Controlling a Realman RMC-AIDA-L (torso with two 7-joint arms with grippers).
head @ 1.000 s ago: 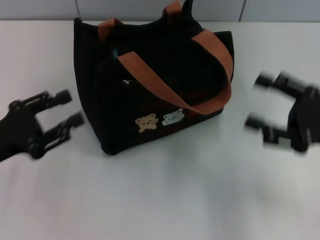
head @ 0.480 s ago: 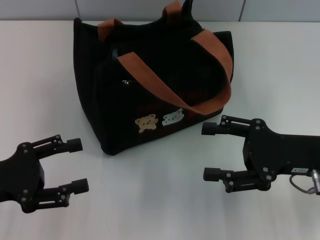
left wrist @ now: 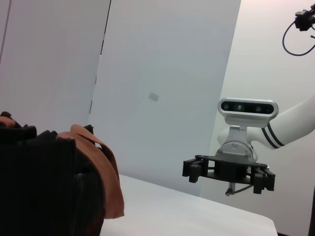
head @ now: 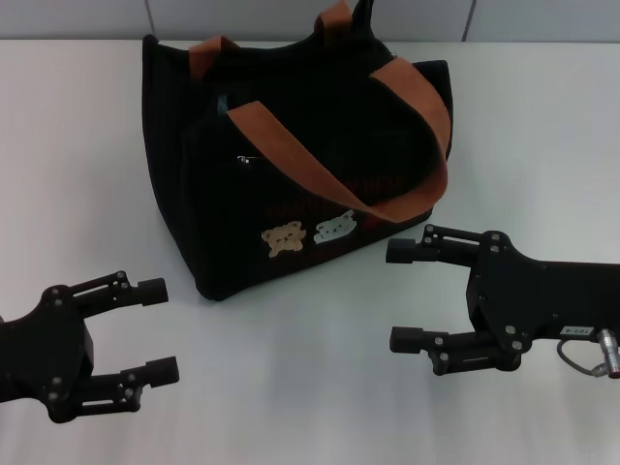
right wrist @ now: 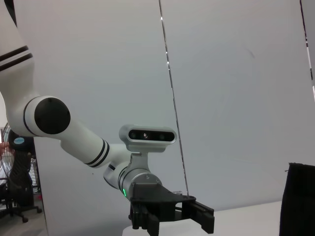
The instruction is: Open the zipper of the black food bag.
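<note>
White table (head: 291, 387) fills head view, surface plain and matte, far edge meeting pale wall (head: 291, 17). Wall split by thin dark vertical seams, one toward table's far left corner, one toward far right. Left wrist view: same pale panels (left wrist: 162, 88) behind table, small light patch on one. Right wrist view: grey panel wall (right wrist: 236, 98) with vertical seam, office chair (right wrist: 15, 206) at picture's edge.

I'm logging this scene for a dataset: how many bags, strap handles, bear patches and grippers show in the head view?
Black food bag: 1
Brown-orange strap handles: 2
Bear patches, one tan, one pale blue-white: 2
Grippers, left gripper and right gripper, both open beside the bag: 2
Total: 7
</note>
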